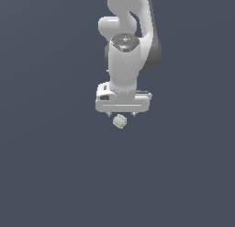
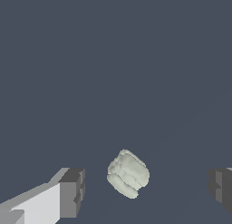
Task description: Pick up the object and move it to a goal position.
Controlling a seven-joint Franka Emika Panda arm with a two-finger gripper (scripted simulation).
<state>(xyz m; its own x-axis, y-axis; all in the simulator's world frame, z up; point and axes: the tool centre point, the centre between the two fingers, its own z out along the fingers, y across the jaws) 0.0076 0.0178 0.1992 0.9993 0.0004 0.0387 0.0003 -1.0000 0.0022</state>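
The object (image 1: 120, 121) is a tiny pale greenish-white bumpy block lying on the dark grey floor. In the exterior view it shows just below the white hand of my arm. My gripper (image 1: 121, 114) hangs directly over it, its short fingertips barely showing under the hand. In the wrist view the object (image 2: 128, 173) lies between my two fingers (image 2: 72, 192), with a clear gap on each side. My gripper (image 2: 147, 187) is open and touches nothing.
A flat, dark grey-blue floor (image 1: 55, 175) fills both views. The white arm (image 1: 126, 42) rises from the hand toward the exterior view's top edge. No other objects, containers or goal marker show.
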